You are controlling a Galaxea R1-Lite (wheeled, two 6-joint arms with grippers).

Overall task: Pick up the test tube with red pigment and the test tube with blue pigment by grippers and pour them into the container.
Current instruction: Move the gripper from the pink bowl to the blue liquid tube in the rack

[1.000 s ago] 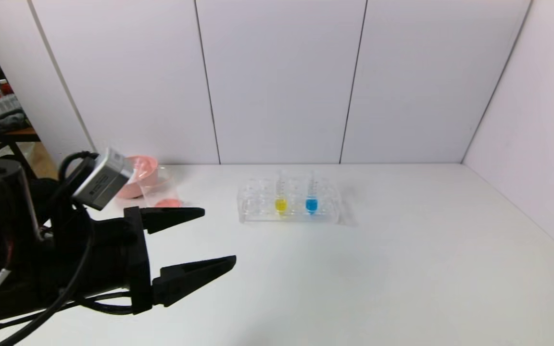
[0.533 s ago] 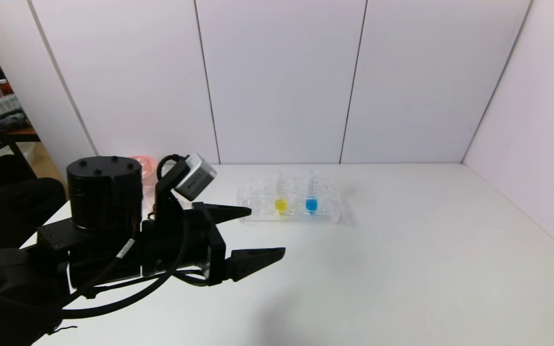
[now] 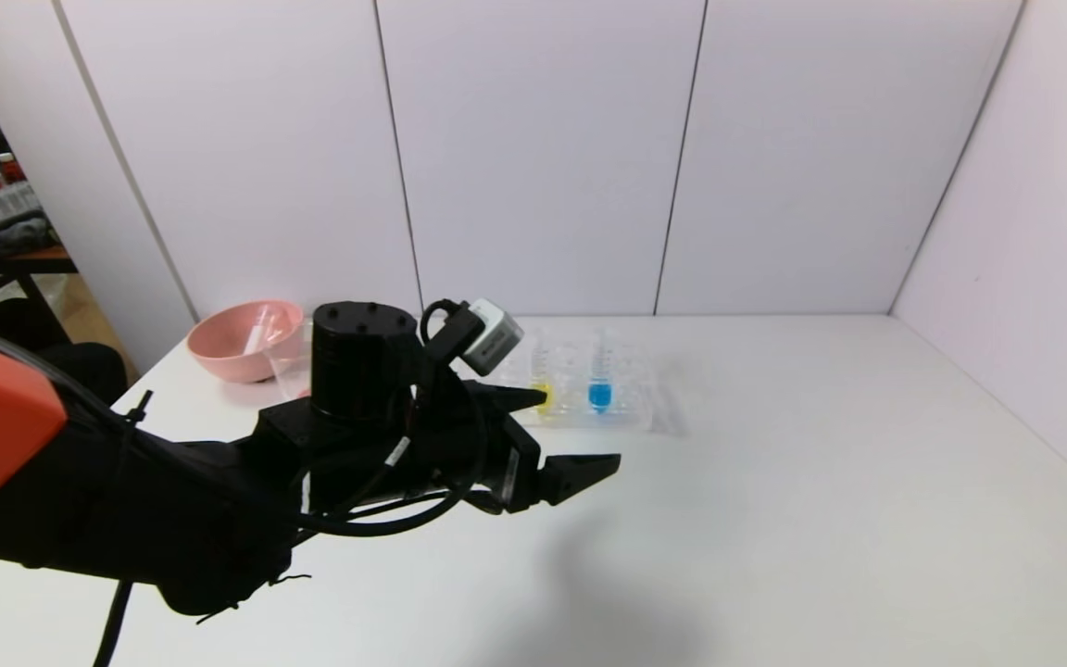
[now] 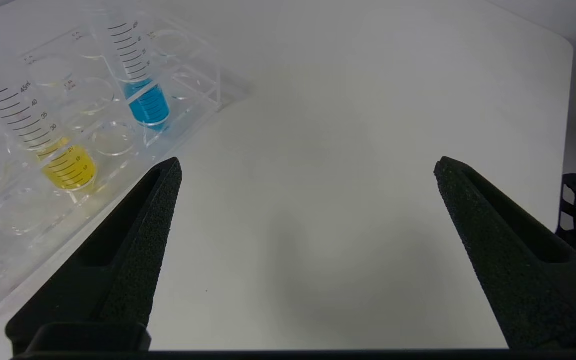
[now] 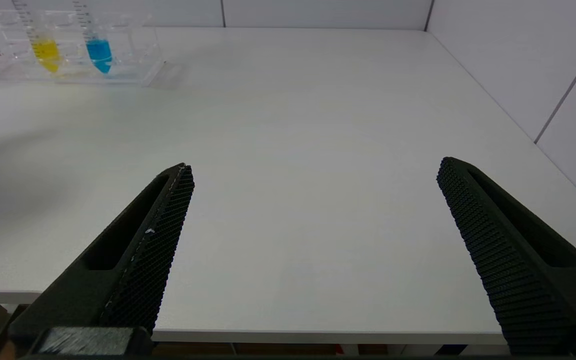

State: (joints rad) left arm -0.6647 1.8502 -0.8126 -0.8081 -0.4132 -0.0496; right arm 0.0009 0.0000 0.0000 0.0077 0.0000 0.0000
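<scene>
Blue-pigment test tube (image 3: 599,375) upright in the clear rack (image 3: 631,408).
Left gripper (image 3: 571,431) hovers level over the table (image 3: 821,482), fingers spread, near the rack; the neighbouring yellow tube (image 4: 43,137) reads "45mL"; right gripper (image 5: 313,172) spread wide.

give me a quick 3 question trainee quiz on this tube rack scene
1. True or false: the left tool is shut on the test tube with blue pigment.
2. Multiple choice: the tube beside the blue one in the clear rack holds A) green B) yellow C) purple liquid.
3. Fill in: the pink bowl sits at the table's far ____ corner, by the robot's own sides.

Key: 1 false, its fingers are apart and hold nothing; 2 B; 3 left.
</scene>
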